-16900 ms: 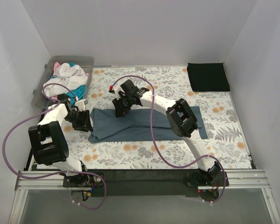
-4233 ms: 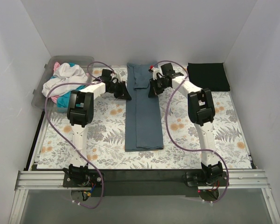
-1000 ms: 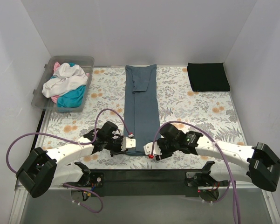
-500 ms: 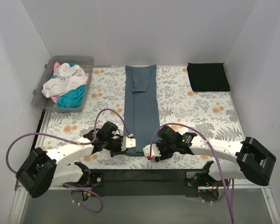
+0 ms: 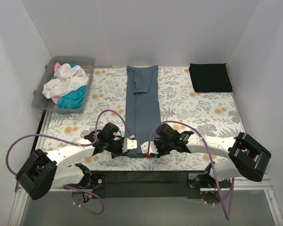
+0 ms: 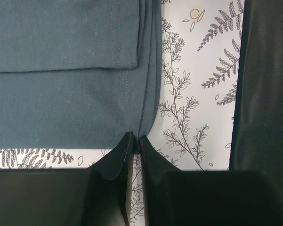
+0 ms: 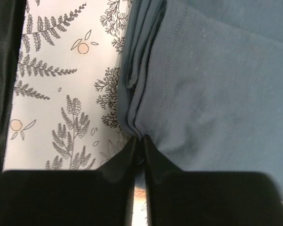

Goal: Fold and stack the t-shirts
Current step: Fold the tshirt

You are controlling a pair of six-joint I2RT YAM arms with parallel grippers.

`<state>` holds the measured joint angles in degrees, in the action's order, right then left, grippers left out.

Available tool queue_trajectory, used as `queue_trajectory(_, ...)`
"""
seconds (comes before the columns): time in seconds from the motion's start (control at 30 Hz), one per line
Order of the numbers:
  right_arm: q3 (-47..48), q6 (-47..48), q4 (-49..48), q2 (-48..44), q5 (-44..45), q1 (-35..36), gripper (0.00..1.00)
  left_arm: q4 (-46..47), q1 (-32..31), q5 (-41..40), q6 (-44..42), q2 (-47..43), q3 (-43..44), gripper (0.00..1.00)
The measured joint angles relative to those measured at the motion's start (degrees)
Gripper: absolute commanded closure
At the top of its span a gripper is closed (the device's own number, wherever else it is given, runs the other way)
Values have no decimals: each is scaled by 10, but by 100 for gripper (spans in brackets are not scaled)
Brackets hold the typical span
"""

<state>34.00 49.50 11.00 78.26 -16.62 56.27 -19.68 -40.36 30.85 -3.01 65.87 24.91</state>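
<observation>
The slate blue-grey t-shirt point(image 5: 142, 106) lies folded into a long narrow strip down the middle of the floral table cloth. My left gripper point(image 5: 128, 146) is shut on its near left corner point(image 6: 141, 127). My right gripper point(image 5: 152, 149) is shut on its near right corner point(image 7: 139, 125). A flat black mat lies at the far right. White, teal and pink shirts point(image 5: 66, 84) are heaped in the clear bin.
The clear plastic bin point(image 5: 84, 63) stands at the far left by the wall. A black strip point(image 5: 146, 176) runs along the table's near edge, just in front of both grippers. White walls close in three sides.
The right gripper has slid left along the near edge and closed on the shirt's near right corner. The left gripper has stayed at the near left corner.
</observation>
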Motion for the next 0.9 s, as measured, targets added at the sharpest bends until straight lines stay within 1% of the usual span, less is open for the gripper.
queue_trajectory(0.03,0,1,-3,2,0,0,99,0,0,0,0,-1,0,100)
queue_trajectory(0.2,4,-3,7,-7,0,0,99,-11,0,8,-4,-19,0,100)
queue_trajectory(0.37,-2,-19,74,-58,3,24,99,-50,-3,36,-13,-71,5,100)
queue_trajectory(0.53,30,-38,137,-77,-11,41,99,-101,-6,50,-10,-92,19,100)
queue_trajectory(0.6,44,-40,150,-77,-14,31,99,-113,-6,49,-1,-95,30,100)
queue_trajectory(0.73,70,-26,171,-77,-16,-10,99,-128,0,38,14,-90,73,100)
queue_trajectory(0.83,97,-6,187,-75,-15,-41,99,-120,27,28,16,-79,107,100)
queue_trajectory(0.9,123,11,195,-62,-16,-60,99,-112,59,29,12,-56,131,100)
